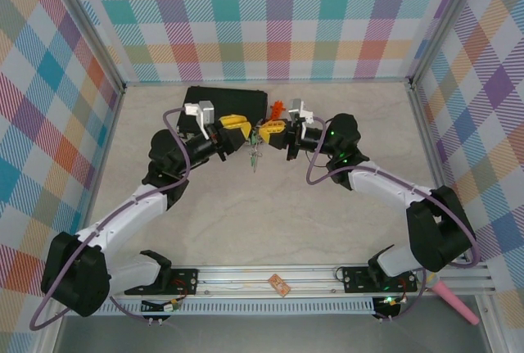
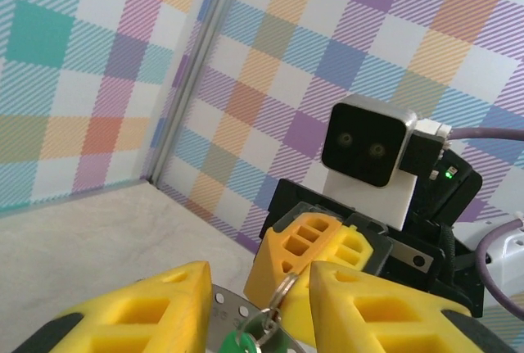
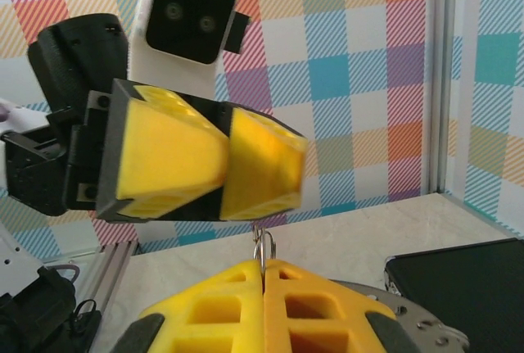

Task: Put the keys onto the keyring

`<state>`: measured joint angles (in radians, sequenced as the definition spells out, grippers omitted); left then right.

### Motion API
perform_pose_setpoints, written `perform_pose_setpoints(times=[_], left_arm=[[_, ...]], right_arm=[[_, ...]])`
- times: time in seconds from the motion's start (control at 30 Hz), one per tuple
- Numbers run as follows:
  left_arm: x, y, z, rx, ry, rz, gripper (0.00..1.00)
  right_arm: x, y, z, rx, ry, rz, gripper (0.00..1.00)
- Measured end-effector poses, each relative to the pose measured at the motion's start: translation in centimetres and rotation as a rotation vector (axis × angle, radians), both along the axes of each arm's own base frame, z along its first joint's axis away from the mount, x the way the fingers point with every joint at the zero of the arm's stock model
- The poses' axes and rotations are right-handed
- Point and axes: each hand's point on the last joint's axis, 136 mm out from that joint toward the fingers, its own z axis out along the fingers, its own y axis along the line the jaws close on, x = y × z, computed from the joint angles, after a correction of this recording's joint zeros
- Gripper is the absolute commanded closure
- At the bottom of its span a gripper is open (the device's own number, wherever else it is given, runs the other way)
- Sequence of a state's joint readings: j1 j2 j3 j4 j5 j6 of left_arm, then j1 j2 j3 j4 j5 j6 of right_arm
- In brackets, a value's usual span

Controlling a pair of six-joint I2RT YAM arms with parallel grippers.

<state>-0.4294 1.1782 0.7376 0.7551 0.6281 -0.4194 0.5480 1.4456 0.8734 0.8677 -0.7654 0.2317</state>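
Two end effectors meet tip to tip above the middle of the table (image 1: 270,222), just in front of the black case (image 1: 225,101). The right end effector (image 3: 264,267) has its yellow fingers pressed together on the keyring (image 3: 264,245), whose thin wire loop stands edge-on out of the seam between them. The left end effector (image 2: 260,278) has its fingers partly apart. The loop and a green tag (image 2: 244,341) sit in that gap, but I cannot tell whether those fingers press on anything. From above, the keys (image 1: 255,156) appear to hang just below the two sets of fingertips.

The step in hand looks like threading a key onto the ring while the other arm holds the ring steady. To do it well, the right arm should hold the ring rigid, pinching away from the split so the opening is free. The left should work in small moves, with the key's hole lined up on the wire end. It should slide along the wire's curve rather than pull straight, which could twist the ring out of the pinch. The fingers crowd each other here, so go slowly. Check the seating in the wrist views before either side lets go, because a dropped key this small would be hard to re-grasp.
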Motion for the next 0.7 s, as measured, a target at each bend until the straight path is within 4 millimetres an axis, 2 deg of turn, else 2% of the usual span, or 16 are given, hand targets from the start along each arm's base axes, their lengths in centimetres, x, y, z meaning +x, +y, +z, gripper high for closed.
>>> perform_pose_setpoints(times=[0.17, 0.37, 0.7], left_arm=[[0.3, -0.9, -0.7, 0.003, 0.030, -0.054, 0.65], [-0.2, -1.0, -0.9, -0.010, 0.020, -0.082, 0.65], [-0.6, -0.9, -3.6, 0.011, 0.070, -0.087, 0.64]], right_arm=[[-0.1, 0.0, 0.0, -0.003, 0.003, 0.008, 1.00], [0.0, 0.0, -0.2, -0.007, 0.011, 0.004, 1.00], [0.1, -0.1, -0.2, -0.004, 0.037, 0.004, 1.00]])
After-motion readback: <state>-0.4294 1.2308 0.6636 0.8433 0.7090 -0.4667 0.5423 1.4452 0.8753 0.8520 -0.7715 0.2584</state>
